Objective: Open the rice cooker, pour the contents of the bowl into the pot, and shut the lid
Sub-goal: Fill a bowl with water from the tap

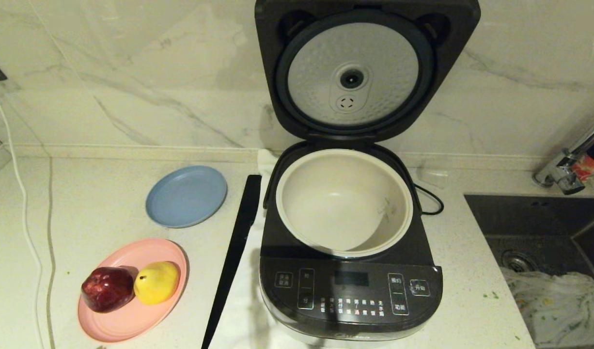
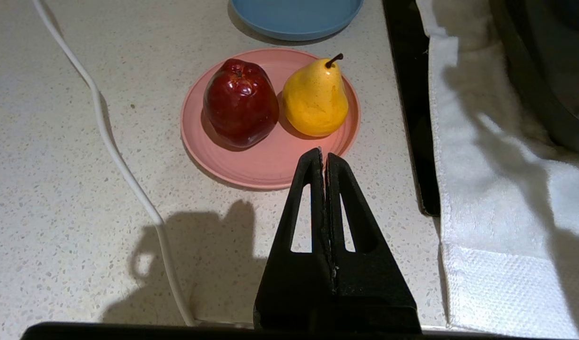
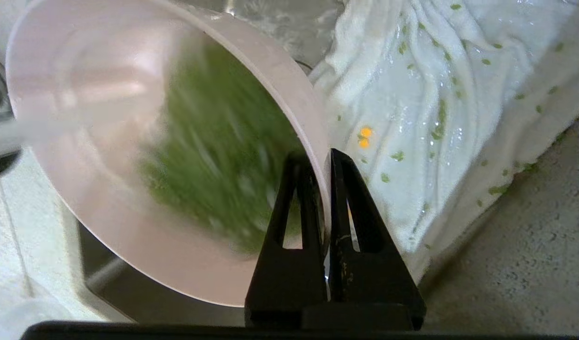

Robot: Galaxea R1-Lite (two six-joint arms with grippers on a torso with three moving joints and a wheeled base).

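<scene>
lid (image 1: 351, 72): up, pot (image 1: 344, 201) empty
right gripper (image 3: 324, 163): pinching bowl (image 3: 105, 156) rim, greens (image 3: 223, 151) inside, over sink
left gripper (image 2: 323, 160): closed, empty, near pink plate (image 2: 266, 165)

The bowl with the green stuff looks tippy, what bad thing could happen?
The right pincer pinches only the rim of the bowl, so it might slip. It's tilted over the sink's white cloth, so the contents could spill there, missing the pot.
</scene>
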